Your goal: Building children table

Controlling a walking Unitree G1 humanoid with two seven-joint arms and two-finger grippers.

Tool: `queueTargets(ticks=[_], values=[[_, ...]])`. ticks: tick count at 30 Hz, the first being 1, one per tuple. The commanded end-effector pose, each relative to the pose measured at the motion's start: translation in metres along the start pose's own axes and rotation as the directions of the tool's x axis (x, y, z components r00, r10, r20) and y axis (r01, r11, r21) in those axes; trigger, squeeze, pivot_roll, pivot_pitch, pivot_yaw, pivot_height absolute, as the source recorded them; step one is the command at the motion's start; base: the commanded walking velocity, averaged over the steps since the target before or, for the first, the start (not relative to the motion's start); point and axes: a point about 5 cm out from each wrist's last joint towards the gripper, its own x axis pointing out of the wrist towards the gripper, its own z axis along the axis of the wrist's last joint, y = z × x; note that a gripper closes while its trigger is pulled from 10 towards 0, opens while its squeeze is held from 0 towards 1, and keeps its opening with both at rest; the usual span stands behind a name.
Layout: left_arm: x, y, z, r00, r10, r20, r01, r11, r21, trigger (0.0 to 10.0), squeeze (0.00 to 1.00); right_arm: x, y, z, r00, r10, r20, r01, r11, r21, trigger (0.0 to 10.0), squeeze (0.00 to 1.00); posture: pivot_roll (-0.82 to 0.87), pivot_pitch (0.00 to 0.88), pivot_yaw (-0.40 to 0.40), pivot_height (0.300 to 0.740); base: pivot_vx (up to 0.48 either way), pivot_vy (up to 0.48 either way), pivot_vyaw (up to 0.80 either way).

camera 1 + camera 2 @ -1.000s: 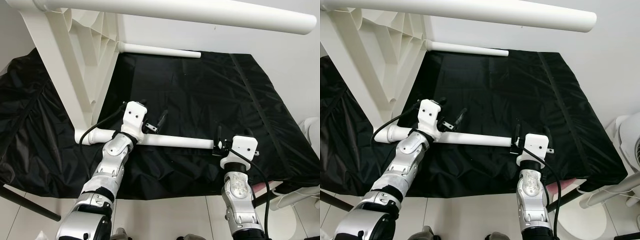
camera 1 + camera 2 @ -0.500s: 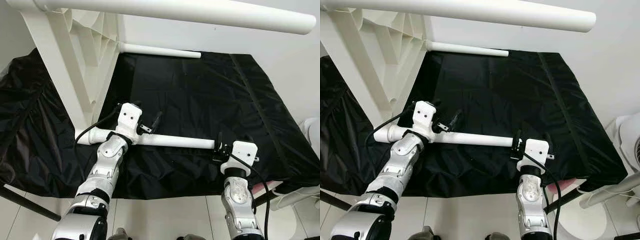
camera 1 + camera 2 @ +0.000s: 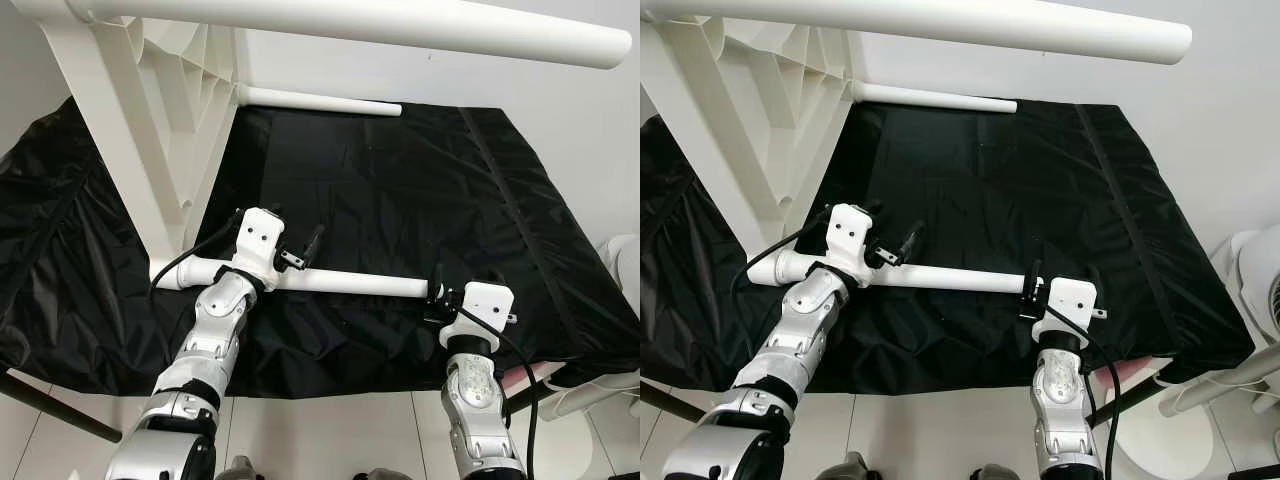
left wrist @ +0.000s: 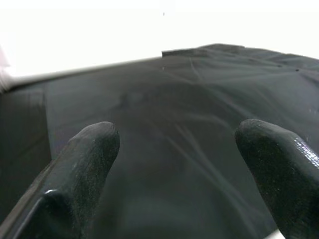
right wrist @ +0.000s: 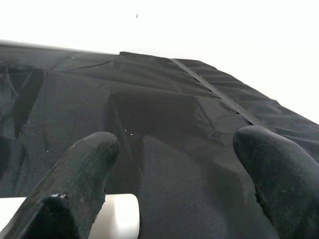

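While the white table frame [image 3: 130, 120] stands tipped on its side in the upper left of the head views, an attached white table leg [image 3: 340, 283] lies across the black cloth [image 3: 400, 180] in the lower middle of the frame, running from lower left toward the right. The left gripper [image 3: 300, 255] sits over the left part of this leg, just right of the frame's lower post; its two black fingers [image 4: 84, 164] are spread wide apart in the left wrist view, with dark cloth between them, and they are not closed on the leg. The right gripper [image 3: 436, 290] is at the leg's right end, in the lower right of the frame. Its fingers [image 5: 79, 174] are also apart in the right wrist view, and the rounded white end of the leg [image 5: 117, 214] shows low between them, near one finger; whether a finger touches it I cannot tell. A second white leg [image 3: 320, 100] lies farther back along the cloth's upper edge, attached at its left end to the frame. A third, thicker-looking white tube [image 3: 400, 25] crosses the top of the frame, close to the camera. White floor tiles [image 3: 330, 430] show along the bottom, and a white rounded object [image 3: 1255, 290] sits at the right edge.
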Motion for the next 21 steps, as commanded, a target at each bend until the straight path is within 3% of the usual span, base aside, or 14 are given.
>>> queueTargets(ticks=[1, 6, 12, 21], values=[[-0.002, 0.005, -0.003, 0.992, 0.128, -0.014, -0.128, 0.992, 0.001, 10.0, 0.0, -0.001, 0.0, 0.001, 1.0, -0.003, 0.007, 0.003, 1.0, 0.0, 10.0, 0.0, 0.04, 0.0, -0.013, 0.74, 0.0, 0.0, 0.0], [-0.011, 0.009, -0.008, 0.99, 0.138, -0.03, -0.137, 0.99, 0.021, 10.0, 0.0, 0.0, -0.003, 0.003, 1.0, 0.017, 0.015, -0.017, 1.0, -0.015, 10.0, 0.0, 0.05, 0.0, -0.024, 0.74, 0.0, 0.0, 0.0], [-0.022, 0.025, -0.02, 0.96, 0.268, -0.081, -0.268, 0.963, 0.003, 10.0, 0.0, -0.006, -0.005, -0.009, 0.997, 0.071, -0.017, -0.072, 0.996, -0.046, 10.0, 0.0, 0.06, 0.0, -0.034, 0.74, 0.0, 0.0, 0.0], [-0.025, 0.028, -0.02, 0.949, 0.305, -0.076, -0.307, 0.952, -0.013, 10.0, 0.0, -0.009, -0.005, -0.009, 0.993, 0.119, -0.008, -0.119, 0.992, -0.029, 10.0, 0.0, 0.06, 0.0, -0.033, 0.74, 0.0, 0.0, 0.0]])
